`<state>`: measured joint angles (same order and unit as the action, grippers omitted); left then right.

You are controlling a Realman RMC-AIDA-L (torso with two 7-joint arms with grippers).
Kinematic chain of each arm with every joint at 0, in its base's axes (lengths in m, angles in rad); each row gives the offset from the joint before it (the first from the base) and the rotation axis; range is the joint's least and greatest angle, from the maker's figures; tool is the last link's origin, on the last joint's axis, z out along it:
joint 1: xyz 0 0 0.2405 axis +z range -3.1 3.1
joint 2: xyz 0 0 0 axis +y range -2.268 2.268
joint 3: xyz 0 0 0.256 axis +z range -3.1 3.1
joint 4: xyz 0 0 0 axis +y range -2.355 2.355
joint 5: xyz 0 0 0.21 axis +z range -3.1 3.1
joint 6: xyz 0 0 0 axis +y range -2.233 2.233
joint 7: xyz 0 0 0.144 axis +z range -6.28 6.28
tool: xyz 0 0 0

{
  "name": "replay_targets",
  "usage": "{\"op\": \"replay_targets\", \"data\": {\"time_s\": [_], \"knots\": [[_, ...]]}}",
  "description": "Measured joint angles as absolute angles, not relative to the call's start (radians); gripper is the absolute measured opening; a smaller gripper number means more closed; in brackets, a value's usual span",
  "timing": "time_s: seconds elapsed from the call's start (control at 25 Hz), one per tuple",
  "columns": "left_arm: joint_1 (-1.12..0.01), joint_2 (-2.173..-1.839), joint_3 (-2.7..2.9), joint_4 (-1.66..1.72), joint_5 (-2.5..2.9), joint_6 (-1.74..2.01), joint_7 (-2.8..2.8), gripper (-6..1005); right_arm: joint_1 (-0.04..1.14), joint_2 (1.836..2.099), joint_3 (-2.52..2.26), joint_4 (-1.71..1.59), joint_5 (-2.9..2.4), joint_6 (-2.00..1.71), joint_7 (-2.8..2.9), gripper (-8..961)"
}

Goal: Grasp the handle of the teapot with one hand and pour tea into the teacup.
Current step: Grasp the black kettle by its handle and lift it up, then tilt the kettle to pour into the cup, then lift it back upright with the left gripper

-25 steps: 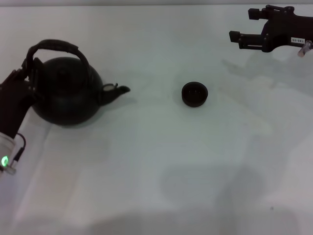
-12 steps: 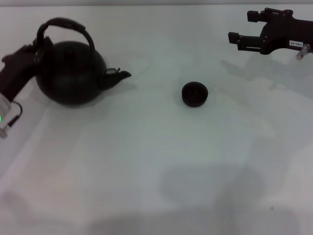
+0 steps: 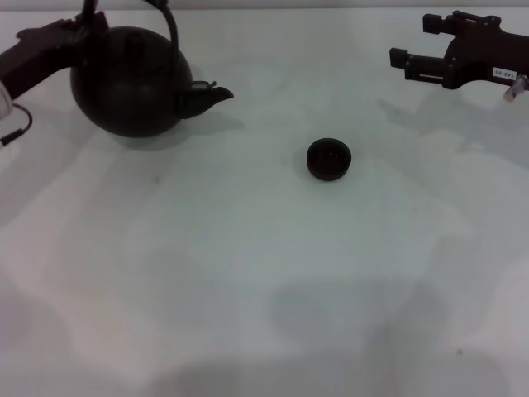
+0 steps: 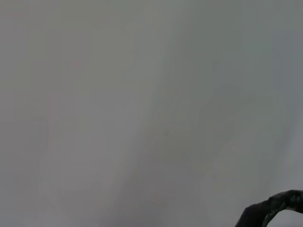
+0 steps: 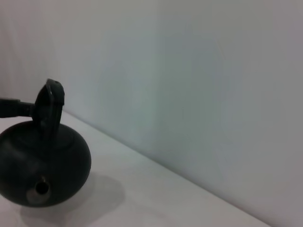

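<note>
Broadly, a white table [image 3: 248,273] fills the head view, with everything on it or over it dark against the pale top.

Next in size is the teapot [image 3: 128,78], round and black, at the far left of the table. Its short spout [image 3: 211,95] points toward the right, in the direction of the teacup. A soft shadow lies beneath and just in front of its body. From the right wrist view the teapot [image 5: 42,163] shows spout-on, with a shadow spread on the table beside it.

The left gripper [image 3: 78,29] reaches in from the left edge to the pot's top, where the handle [image 3: 169,21] rises out of the head view. The right wrist view shows the handle [image 5: 49,106] standing upright over the lid, with the arm coming in level beside it. The claw is clamped on the handle.

The right gripper [image 3: 413,45] hangs at the far right, well apart from everything else, its two fingers spread with nothing between them.

Smallest is the teacup [image 3: 329,159], low and black, upright near the table's middle, well apart from the teapot.
</note>
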<state>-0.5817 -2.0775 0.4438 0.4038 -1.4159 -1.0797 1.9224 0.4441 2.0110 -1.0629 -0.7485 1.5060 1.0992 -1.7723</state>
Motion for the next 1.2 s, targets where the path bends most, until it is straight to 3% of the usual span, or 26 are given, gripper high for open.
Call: {"op": "replay_targets", "data": {"time_s": [0.32,0.68,1.2], "knots": [[-0.533,-2.084,0.816,0.660,-1.431,-0.959,1.593,181,0.416,2.009,-1.063,-0.748,1.623,1.099,-1.819,818],[-0.382,-2.075,1.275,1.081,-1.327,-0.723,1.219,182,0.389,2.009,-1.014,-0.749,1.680,1.107,-1.837,817],[-0.374,-2.075,1.389,1.278,-0.969,-0.784,0.852,182,0.355,2.006,-0.944,-0.741,1.836,1.139,-1.875,816]]}}
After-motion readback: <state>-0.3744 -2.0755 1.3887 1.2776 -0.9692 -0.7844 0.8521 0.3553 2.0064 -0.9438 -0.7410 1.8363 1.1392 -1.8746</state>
